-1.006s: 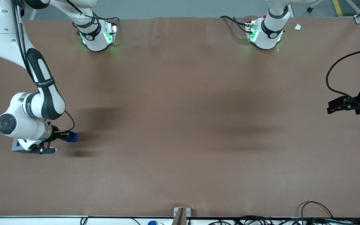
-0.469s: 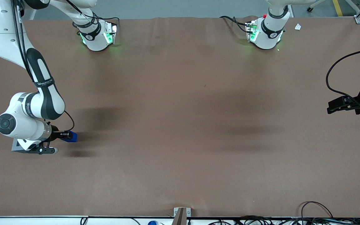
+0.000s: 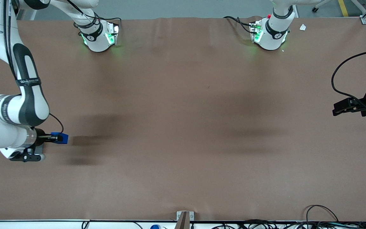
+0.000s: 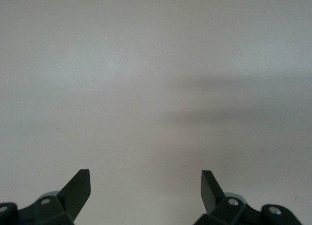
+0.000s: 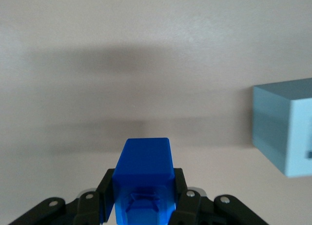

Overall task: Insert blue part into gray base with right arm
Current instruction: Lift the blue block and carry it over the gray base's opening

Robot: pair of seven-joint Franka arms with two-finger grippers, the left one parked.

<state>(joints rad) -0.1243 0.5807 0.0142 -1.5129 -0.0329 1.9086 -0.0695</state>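
Jaws of the right arm's gripper [image 5: 142, 205] are clamped on the blue part [image 5: 143, 178], one black finger pressed against each side of it, so the block sits squarely between them with its smooth end facing away from the wrist. Seen from the front camera, the same gripper [image 3: 52, 138] hangs at the working arm's end of the table [image 3: 183, 121], with the blue part [image 3: 61, 138] sticking out of its tip above the brown surface and a dark shadow lying on the cloth beside it. The wrist camera shows the gray base [image 5: 286, 127], a pale box resting on the table, well apart from the held block and off to one side of it. Two walls and a strip of its lighter top face are visible; the recess itself is probably cut off by the edge of the frame, so whether anything sits inside it cannot be told. Nothing touches the gray base.
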